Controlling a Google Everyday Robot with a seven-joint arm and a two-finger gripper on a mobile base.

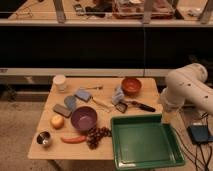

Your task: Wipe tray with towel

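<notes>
**Towel's parked in a crowded spot, easy to bump stuff**

Camera view: the towel (pixel 118 95) sits near the tabletop's far edge, right of middle. It's just beside a red bowl (pixel 131 86) and a black-handled tool (pixel 136 105), so I'd guess a sloppy reach knocks either one. The tray (pixel 145 142) seems to overhang the near right corner, so hard wiping might shift it. The hand (pixel 168 115) hangs released and empty at the right edge, well apart from the towel.
</notes>
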